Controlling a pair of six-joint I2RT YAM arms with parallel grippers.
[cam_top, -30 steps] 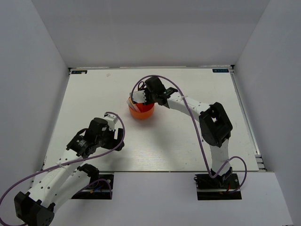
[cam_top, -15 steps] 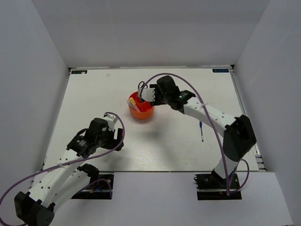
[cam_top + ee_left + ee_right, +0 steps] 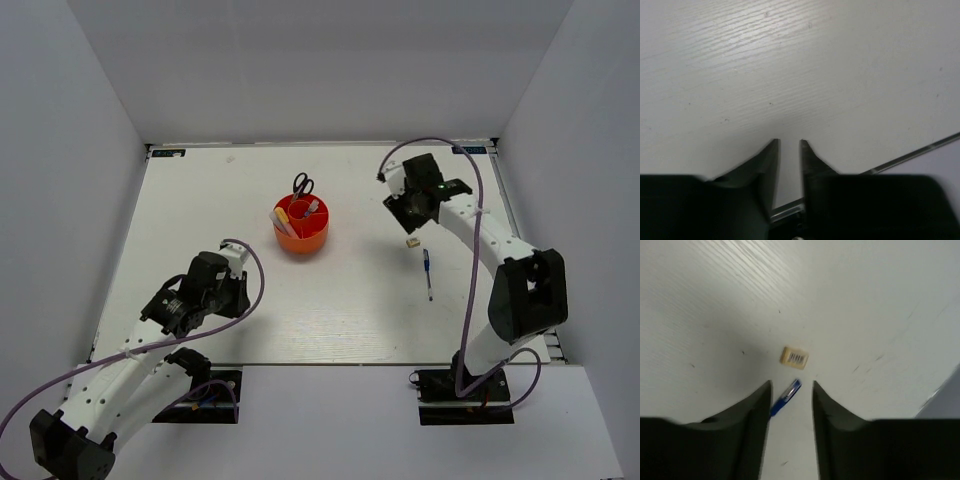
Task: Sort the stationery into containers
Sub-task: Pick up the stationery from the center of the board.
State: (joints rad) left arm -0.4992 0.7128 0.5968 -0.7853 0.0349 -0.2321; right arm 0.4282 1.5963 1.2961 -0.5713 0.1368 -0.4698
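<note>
Sitting mostly filled, the round orange plastic organiser [image 3: 300,227] leaves a small tan eraser cube [image 3: 410,241] and blue pen [image 3: 428,272] at its three o'clock. Both grippers, right [image 3: 791,390] and left [image 3: 789,149], are released, holding nothing

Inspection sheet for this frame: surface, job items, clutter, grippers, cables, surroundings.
Surface: white table, faint scuffs.
Job's things: orange organiser at centre, holding scissors and pale items; tan eraser and blue pen lie loose on the right, apart.
Clutter: nothing seen.
Grippers: right gripper open, empty, above the eraser and pen; left gripper slightly open, empty, over bare table.
Cables: purple cable loops along each arm, off the items.
Surroundings: white walls on three sides.
</note>
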